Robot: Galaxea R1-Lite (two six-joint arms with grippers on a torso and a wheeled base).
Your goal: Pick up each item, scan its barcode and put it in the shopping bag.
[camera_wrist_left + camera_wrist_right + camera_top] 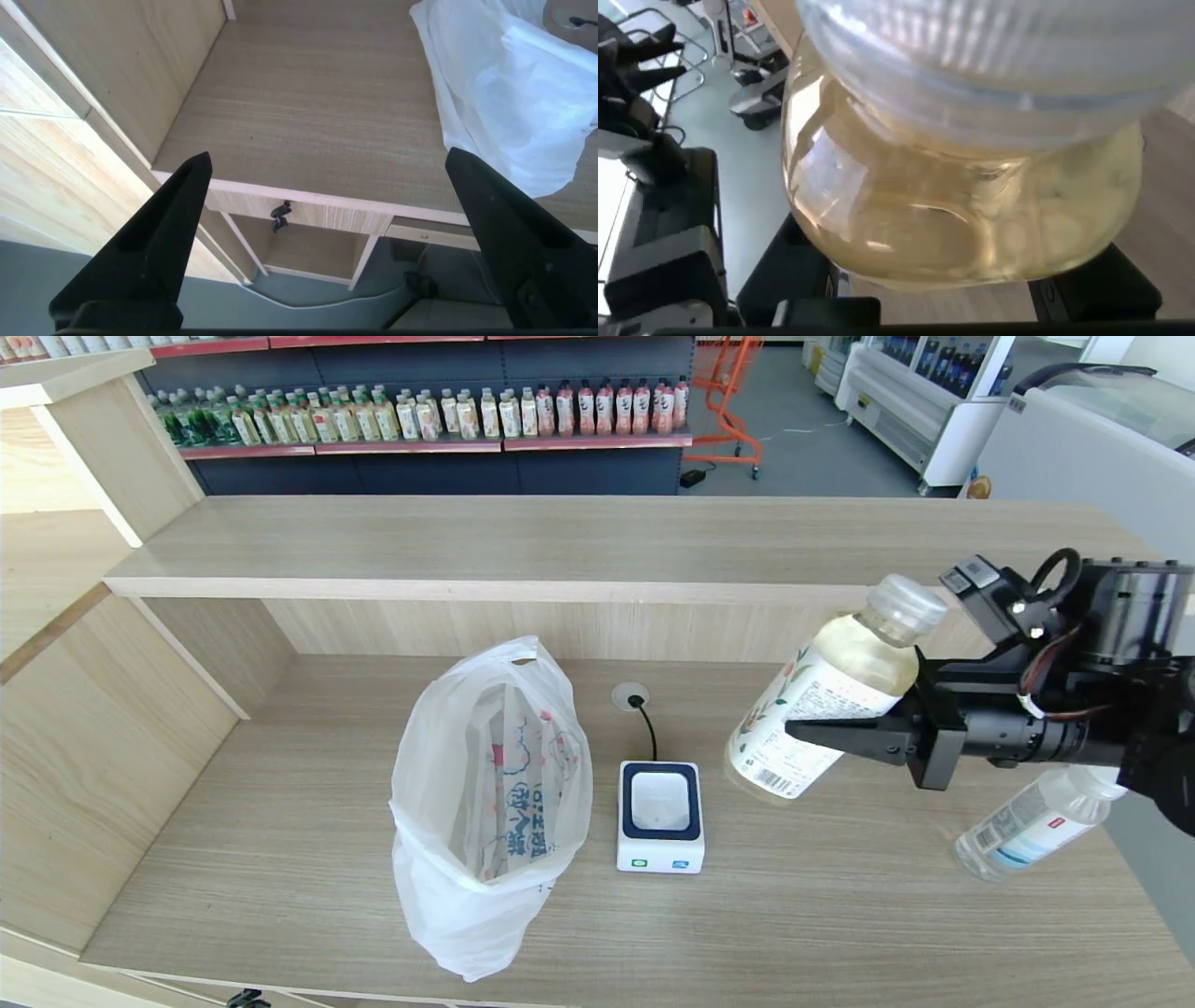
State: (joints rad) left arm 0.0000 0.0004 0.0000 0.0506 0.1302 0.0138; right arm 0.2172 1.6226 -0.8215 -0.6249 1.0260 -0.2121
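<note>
My right gripper (822, 728) is shut on a tea bottle (831, 695) with pale yellow liquid, a white flowered label and a clear cap, held tilted above the counter just right of the scanner. In the right wrist view the tea bottle (971, 196) sits close up, cap toward the camera. The white and navy barcode scanner (660, 814) lies flat at the counter's middle. A white plastic shopping bag (490, 793) stands open left of it. A clear water bottle (1036, 821) lies at the right, under my right arm. My left gripper (327, 243) hangs open below the counter's front edge, near the shopping bag (514, 93).
A black cable (646, 723) runs from the scanner to a grommet hole behind it. A raised wooden shelf (597, 546) borders the counter at the back and a wooden side wall (112, 747) on the left. Bare counter lies in front of the scanner and left of the bag.
</note>
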